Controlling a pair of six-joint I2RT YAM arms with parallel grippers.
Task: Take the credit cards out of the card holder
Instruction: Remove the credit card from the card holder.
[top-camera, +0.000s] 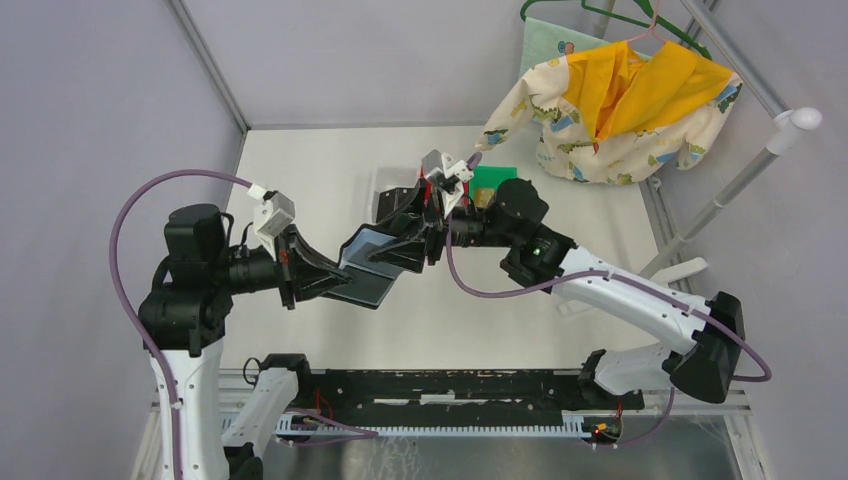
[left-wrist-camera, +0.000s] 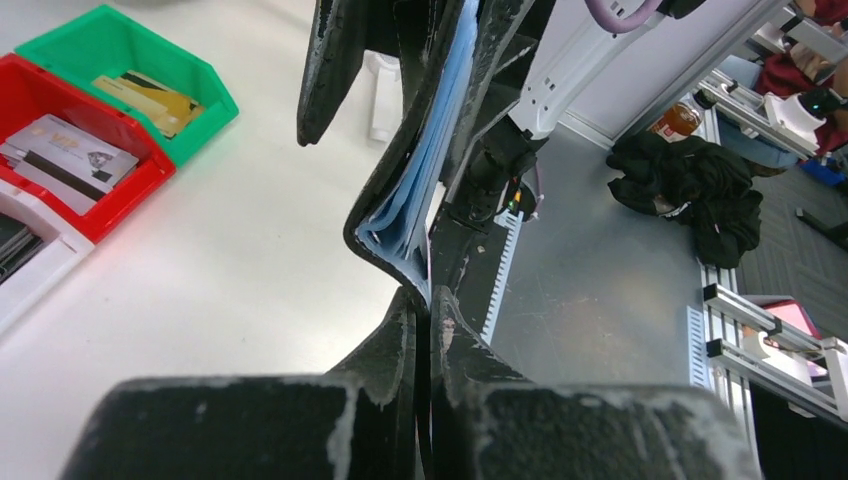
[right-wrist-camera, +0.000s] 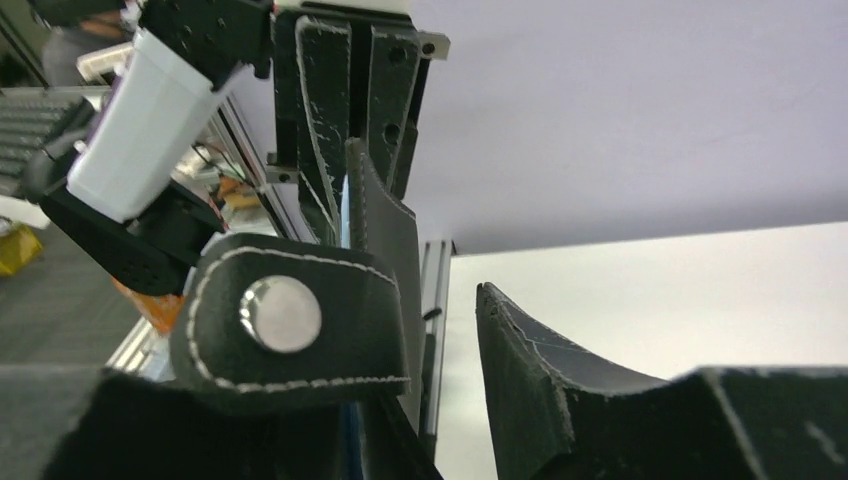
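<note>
The card holder (top-camera: 368, 262), black outside and blue-grey inside, hangs half open above the table between both arms. My left gripper (left-wrist-camera: 430, 300) is shut on its lower edge, also the left gripper (top-camera: 335, 278) from above. My right gripper (top-camera: 424, 228) stands open around the holder's upper part (left-wrist-camera: 415, 190). In the right wrist view the closure tab (right-wrist-camera: 290, 320) with its metal snap hides one finger, and the other finger (right-wrist-camera: 530, 380) stands apart from the cover (right-wrist-camera: 385, 230). A tan-gold credit card (left-wrist-camera: 150, 95) and a silvery-grey card (left-wrist-camera: 62, 150) lie in bins. No card shows inside the holder.
A green bin (left-wrist-camera: 195, 90), a red bin (left-wrist-camera: 110, 200) and a white bin (left-wrist-camera: 40, 280) stand side by side on the table at the back. A child's smock on a hanger (top-camera: 620, 100) hangs at the back right. A metal rail (top-camera: 450, 395) runs along the near edge.
</note>
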